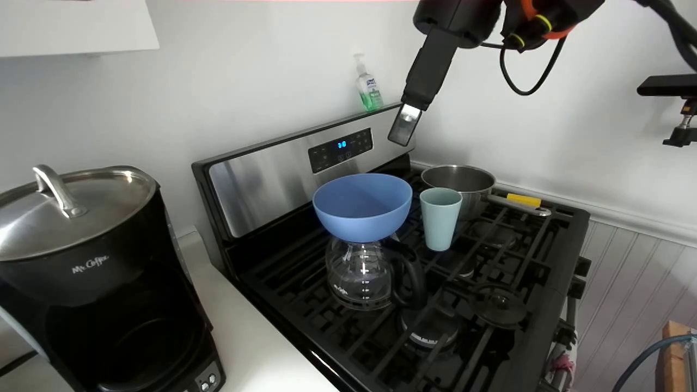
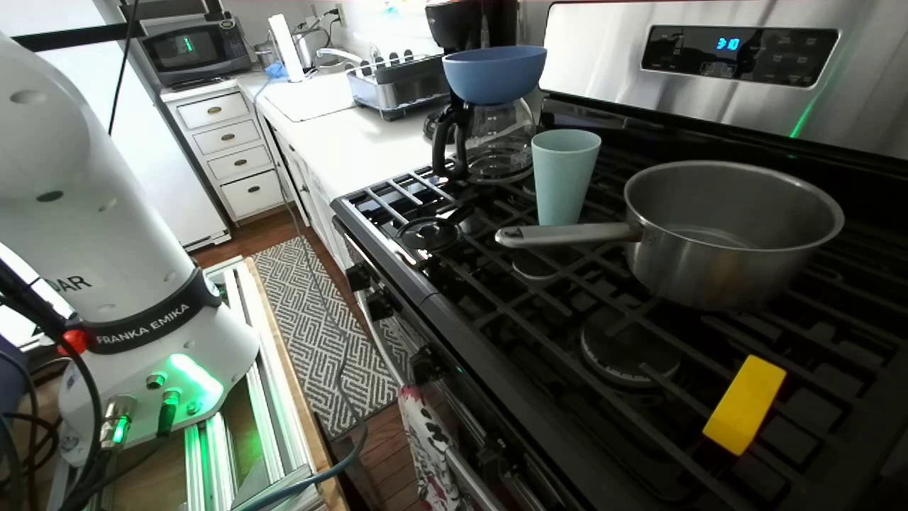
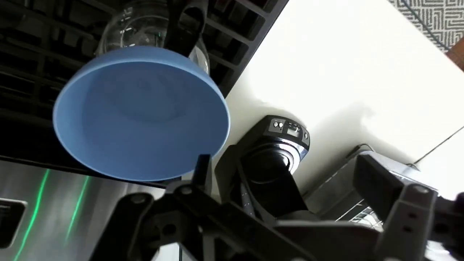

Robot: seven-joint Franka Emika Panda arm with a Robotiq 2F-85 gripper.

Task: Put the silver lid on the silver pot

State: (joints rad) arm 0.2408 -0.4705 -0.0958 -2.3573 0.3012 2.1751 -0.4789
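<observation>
My hand (image 3: 284,168): released, spread wide | lid (image 1: 90,204): on the coffee maker (image 1: 81,280), well apart from my hand | pot (image 2: 731,270): lower than my hand | bowl (image 3: 141,112): lower than my hand too

The arm (image 2: 106,234) is smooth, rounded white with set-in round caps (image 2: 50,196); its black band (image 2: 152,319) reads "FRANKA EMIKA" beside a red knob (image 2: 73,342), above a green light (image 2: 195,376) and plugged connectors (image 2: 119,419). Near the angular black hand (image 3: 286,175), with its round screw heads (image 3: 186,190), come orange trim (image 1: 559,34), yellow-ringed fittings (image 1: 543,23) and a looping black cable (image 1: 526,93).
</observation>
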